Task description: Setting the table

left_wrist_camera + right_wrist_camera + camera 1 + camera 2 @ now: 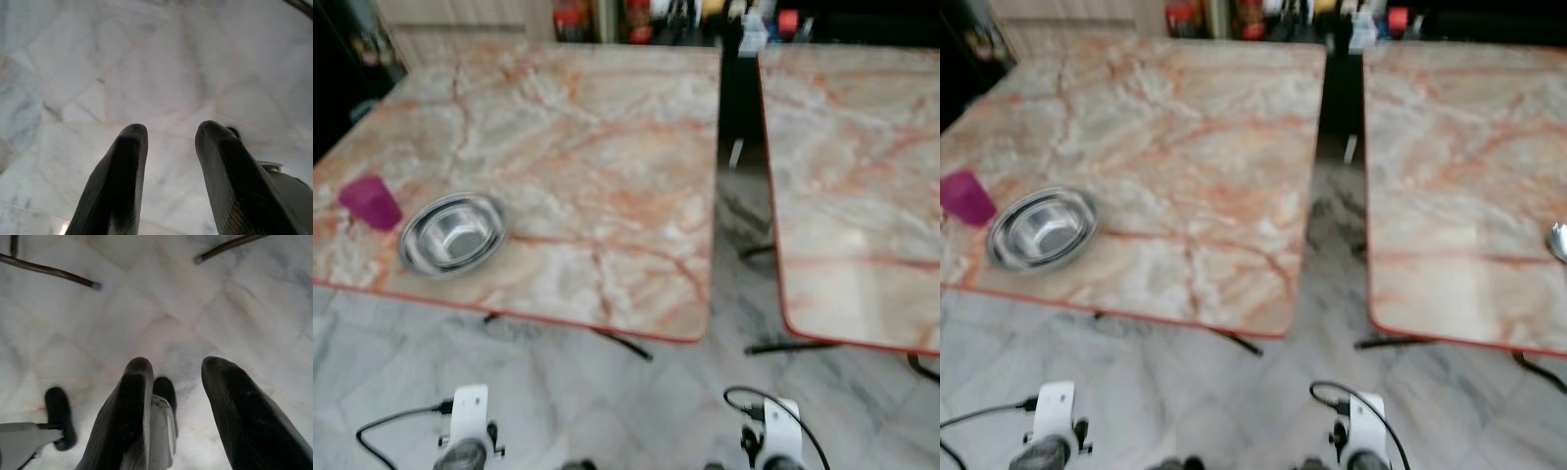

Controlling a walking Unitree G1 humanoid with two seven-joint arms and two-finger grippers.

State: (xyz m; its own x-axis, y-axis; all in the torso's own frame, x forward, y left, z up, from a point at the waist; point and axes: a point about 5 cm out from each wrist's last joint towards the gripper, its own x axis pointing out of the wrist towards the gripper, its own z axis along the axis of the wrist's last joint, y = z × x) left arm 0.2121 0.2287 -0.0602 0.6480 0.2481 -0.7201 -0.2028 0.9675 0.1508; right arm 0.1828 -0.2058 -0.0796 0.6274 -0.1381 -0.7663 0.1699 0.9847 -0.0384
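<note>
Both grippers, left (166,142) and right (171,377), hung fingers parted and empty over the floor, while the steel bowl (451,233), probably light and slippery, best gripped by its rim, sat beside a magenta cup (371,202) on the left marble surface (607,157).

Dining area, likely in a home or small eatery.

I'm looking down on two marble-patterned tables (578,147) with red edging, set side by side on thin dark metal legs (49,270) over a pale marble-tile floor (146,73). A steel bowl (451,233) and purple cup (371,202) sit on one.
</note>
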